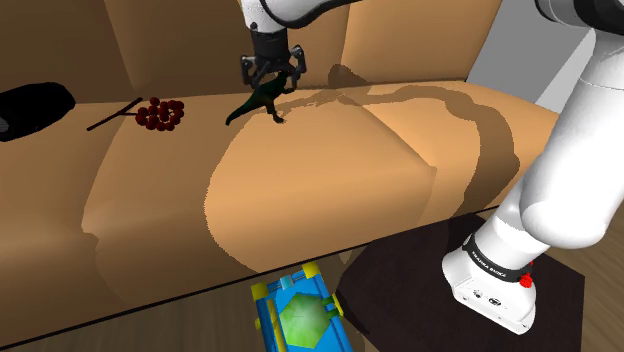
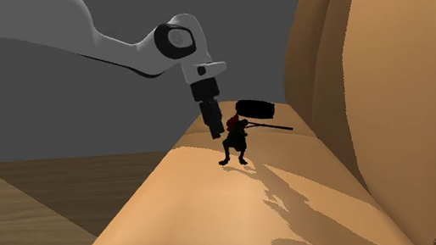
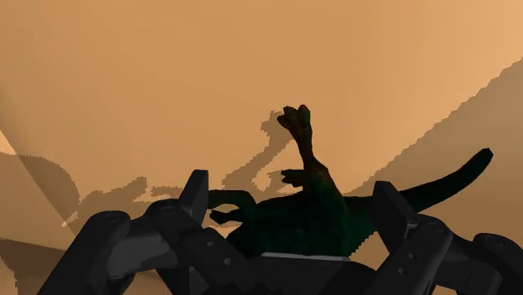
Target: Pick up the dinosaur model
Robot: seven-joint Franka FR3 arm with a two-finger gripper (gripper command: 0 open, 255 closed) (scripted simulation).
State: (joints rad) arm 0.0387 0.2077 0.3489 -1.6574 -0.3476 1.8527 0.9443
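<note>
On the tan sofa (image 1: 330, 190) seat, near the backrest, a dark green dinosaur (image 1: 262, 98) stands upright; the black gripper (image 1: 273, 80) hangs just over it, fingers spread either side of its body, not visibly touching; red berries (image 1: 160, 113) lie nearby.

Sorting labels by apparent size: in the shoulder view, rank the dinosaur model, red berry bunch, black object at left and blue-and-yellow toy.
1. blue-and-yellow toy, though nearest the camera.
2. black object, cut by the edge.
3. dinosaur model and red berry bunch: about alike.
</note>
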